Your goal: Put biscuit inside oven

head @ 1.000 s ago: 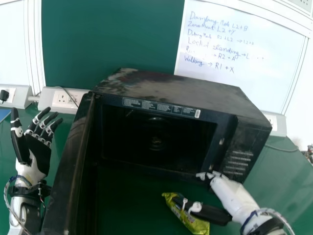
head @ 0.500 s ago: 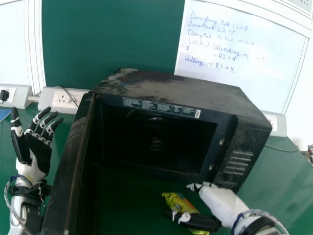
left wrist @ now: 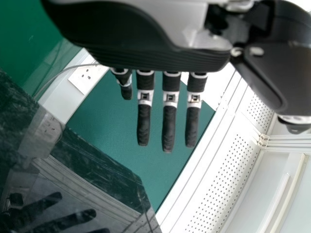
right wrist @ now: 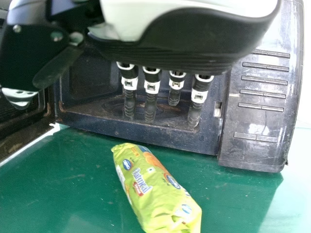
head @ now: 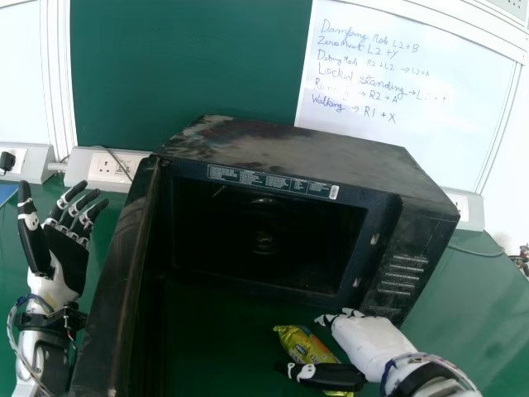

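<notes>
Right hand point(head: 370, 341) moved down, near biscuit packet point(head: 304, 344) before open oven point(head: 306, 153).

That biscuit point(head: 298, 342) is a plump yellow-green packet, blue and orange printed, crinkled at one end. It's lying slantwise on its side on the worktop point(head: 223, 347), just outside the oven point(head: 306, 150), one end towards its mouth. The oven's black, scuffed and dusty, standing upright, door wide open.
</notes>
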Robot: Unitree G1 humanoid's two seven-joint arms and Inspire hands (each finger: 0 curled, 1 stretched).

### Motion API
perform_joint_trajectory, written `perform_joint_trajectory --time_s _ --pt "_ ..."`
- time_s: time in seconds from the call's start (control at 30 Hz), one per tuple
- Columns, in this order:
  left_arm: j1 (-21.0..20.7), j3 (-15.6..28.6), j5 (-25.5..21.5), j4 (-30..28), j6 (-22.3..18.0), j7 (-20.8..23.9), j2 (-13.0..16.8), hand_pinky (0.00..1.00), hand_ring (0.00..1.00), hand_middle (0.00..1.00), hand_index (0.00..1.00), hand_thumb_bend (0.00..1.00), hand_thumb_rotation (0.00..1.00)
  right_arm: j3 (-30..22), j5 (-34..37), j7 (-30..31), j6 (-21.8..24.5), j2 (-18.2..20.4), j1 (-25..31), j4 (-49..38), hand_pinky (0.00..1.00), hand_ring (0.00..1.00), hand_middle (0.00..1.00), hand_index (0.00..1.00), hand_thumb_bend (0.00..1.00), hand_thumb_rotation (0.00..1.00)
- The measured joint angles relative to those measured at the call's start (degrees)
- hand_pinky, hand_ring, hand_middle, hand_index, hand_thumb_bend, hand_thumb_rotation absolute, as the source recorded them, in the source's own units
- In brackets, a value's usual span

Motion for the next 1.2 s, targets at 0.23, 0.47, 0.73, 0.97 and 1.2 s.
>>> perform_joint_trajectory --time_s 0.23,0.47,0.73,0.97,1.2 --pt "-0.1 0.1 0.0 0.0 0.4 0.5 0.2 0.66 0.63 0.63 0.65 0.77 0.49 0.0 -0.5 -0.1 -4.4 1.4 0.0 3.1 0.79 0.84 0.84 0.84 1.00 0.43" --pt "-0.1 0.1 0.0 -0.3 0.4 0.6 0.2 0.67 0.64 0.64 0.67 0.77 0.50 -0.3 -1.3 -0.1 -7.7 1.8 0.2 5.7 0.77 0.81 0.81 0.81 1.00 0.44" --pt "-0.1 0.4 0.0 -0.4 0.4 0.6 0.2 0.66 0.63 0.64 0.66 0.78 0.50 -0.3 -6.0 0.9 -10.0 3.1 0.3 6.3 0.79 0.83 0.85 0.84 1.00 0.43" --pt "-0.2 0.5 0.0 -0.4 0.4 0.6 0.3 0.67 0.64 0.64 0.66 0.78 0.50 -1.6 -8.1 1.7 -11.3 3.7 0.3 8.3 0.67 0.75 0.80 0.78 1.00 0.41" --pt "-0.2 0.5 0.0 -0.4 0.5 0.5 0.4 0.67 0.65 0.64 0.67 0.78 0.51 -1.8 -8.7 2.9 -11.7 5.3 0.5 8.7 0.75 0.82 0.85 0.80 1.00 0.39"
